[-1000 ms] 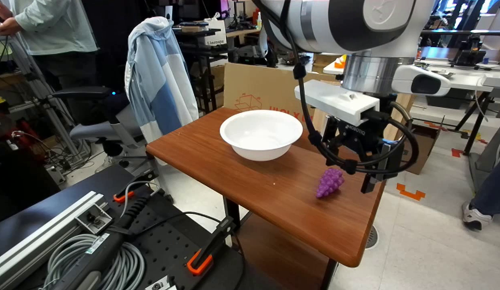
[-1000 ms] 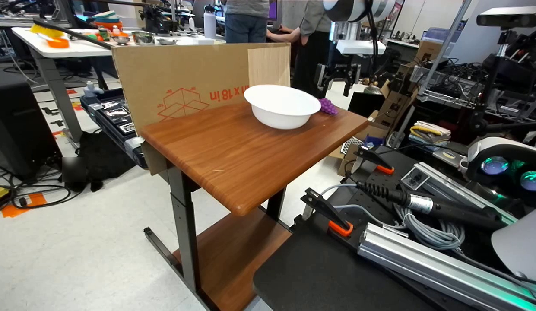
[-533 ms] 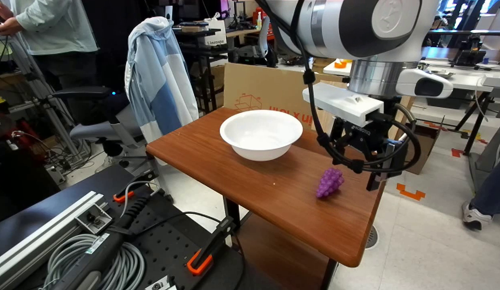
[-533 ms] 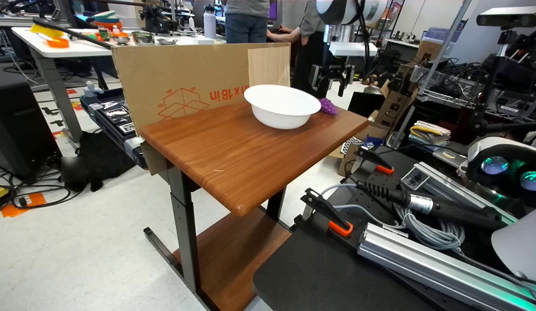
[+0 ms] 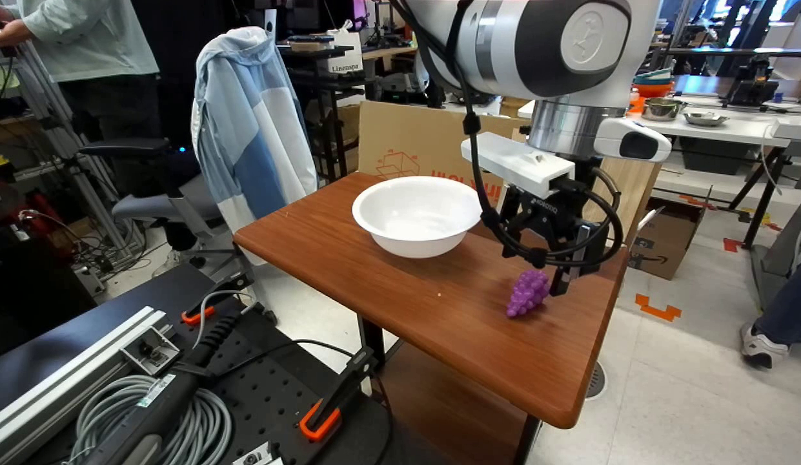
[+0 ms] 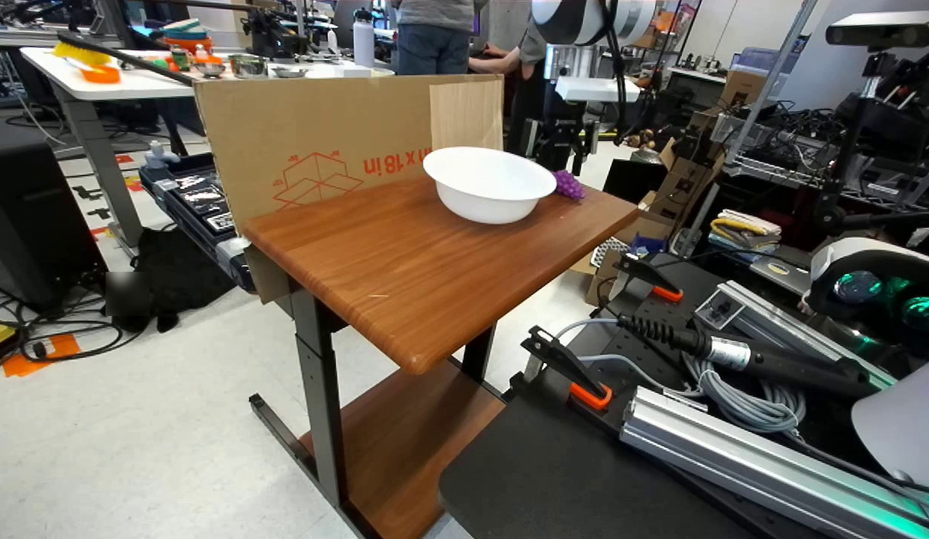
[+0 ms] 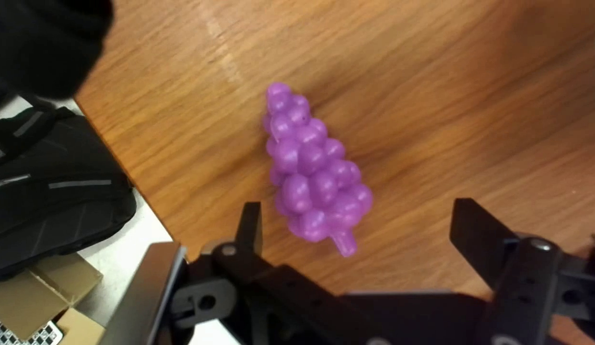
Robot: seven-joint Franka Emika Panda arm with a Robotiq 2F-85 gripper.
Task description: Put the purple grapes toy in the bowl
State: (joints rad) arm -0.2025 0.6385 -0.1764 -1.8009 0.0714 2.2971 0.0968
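Table (image 5: 348, 258) bears grapes (image 7: 316, 177); wrist view adds stem (image 7: 344, 243).

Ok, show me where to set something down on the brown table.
In an exterior view, the widest free patch of the table lies between the bowl, the cardboard and the near corner, bare but for a pale mark. Crowded: past the bowl, where the open gripper hangs near the purple grapes toy.

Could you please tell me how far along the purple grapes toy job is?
Done: setup only, it seems: the pincer stands open. In hand: probably the line-up, as it hangs near the purple grapes toy, not holding it. Left: grasping, lifting and releasing, since the toy lies on the wood-grained table, outside the white bowl.
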